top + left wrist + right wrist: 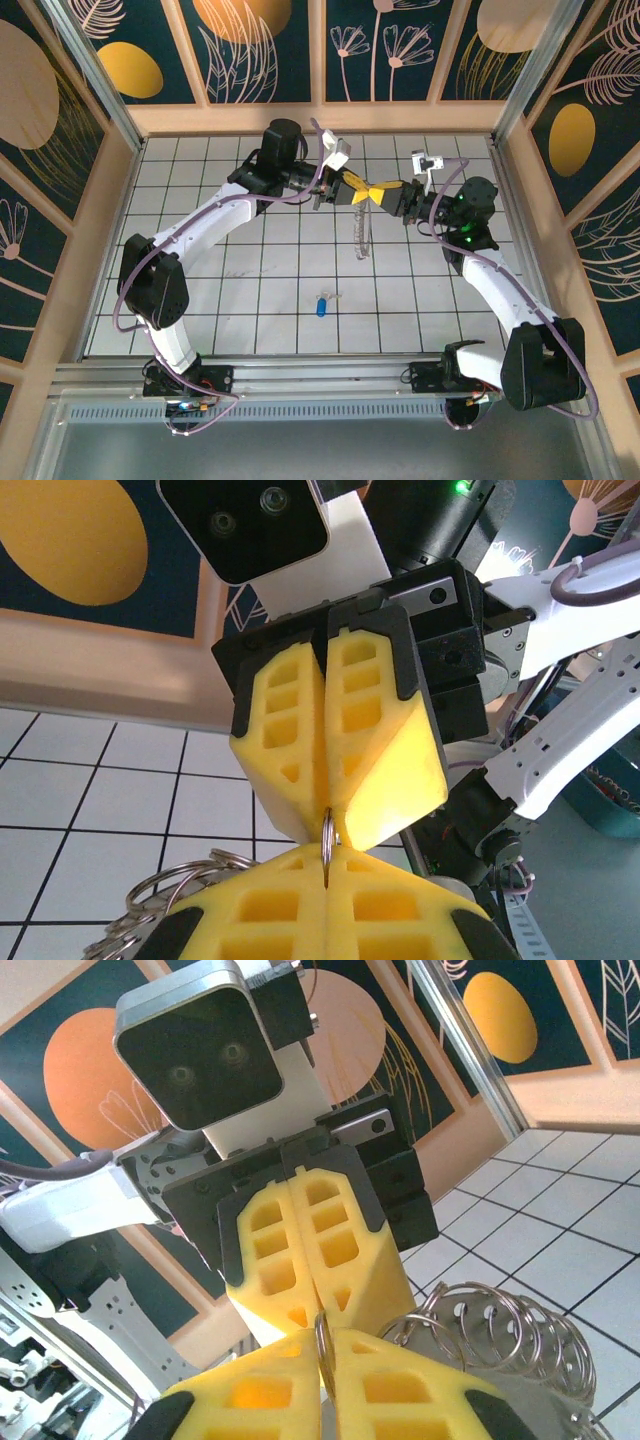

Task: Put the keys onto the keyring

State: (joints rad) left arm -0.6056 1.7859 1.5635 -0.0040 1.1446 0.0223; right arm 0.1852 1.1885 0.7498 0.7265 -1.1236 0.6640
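Note:
The keyring (362,236) hangs in the air over the middle of the tiled floor, a thin hoop fringed with small metal rings (487,1326). My left gripper (360,189) and right gripper (386,194) meet tip to tip above it. Both are shut on the same small split ring (328,833) of the keyring, which sits edge-on between the yellow pads (323,1343). More of its small rings (176,885) dangle to the left below my left gripper (328,872). One key (321,305) with a blue head lies flat on the floor nearer the front, apart from both grippers.
A white tiled floor (220,300) is walled by a wooden frame with patterned panels (300,118). A metal rail (320,372) along the front edge carries both arm bases. The arms arch in from either side.

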